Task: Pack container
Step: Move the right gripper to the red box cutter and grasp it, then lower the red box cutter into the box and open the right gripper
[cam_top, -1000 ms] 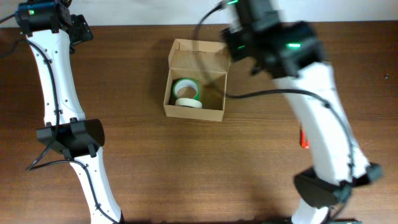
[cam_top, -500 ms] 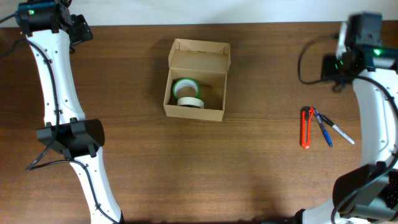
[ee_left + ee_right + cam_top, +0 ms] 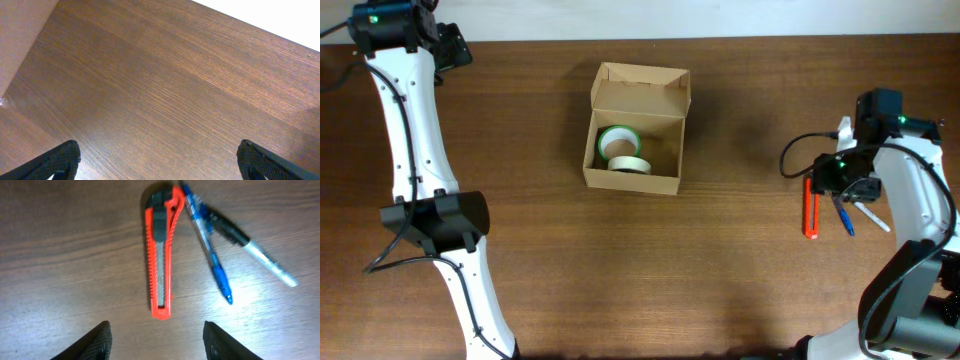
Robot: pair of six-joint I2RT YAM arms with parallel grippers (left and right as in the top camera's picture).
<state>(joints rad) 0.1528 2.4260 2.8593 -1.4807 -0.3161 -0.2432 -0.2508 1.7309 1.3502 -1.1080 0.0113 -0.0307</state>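
Moved: the right arm, over the box a second ago and out at the far right edge half a second ago, has come down over the loose tools; the left arm is unchanged.
Right gripper (image 3: 159,341): fingers about half open, nothing between them, hovering above the table (image 3: 165,75).
Left gripper (image 3: 160,162): fingers wide apart and empty, over bare wood at the far corner.
Container (image 3: 630,183): tan cardboard box, flap lid standing open, well apart from the right gripper, off to its left across the table; outside both wrist views.
Contents: a green tape roll (image 3: 617,140) and a white tape roll (image 3: 626,163) lie inside, touching.
Utility knife (image 3: 161,255): orange, lying flat just ahead of the right gripper, its long axis running away from the gap between the fingers.
Blue pen (image 3: 207,250): just beside the knife, on the gripper's right-hand finger side.
Marker (image 3: 250,247): black cap, pale barrel, further out on that same side, its cap end meeting the pen.
Step in hand: judged to be fetching the next item, most likely the knife.
Next move calls for: descending so the fingers straddle the knife's narrow body, closing without catching the pen, then carrying it to the box.
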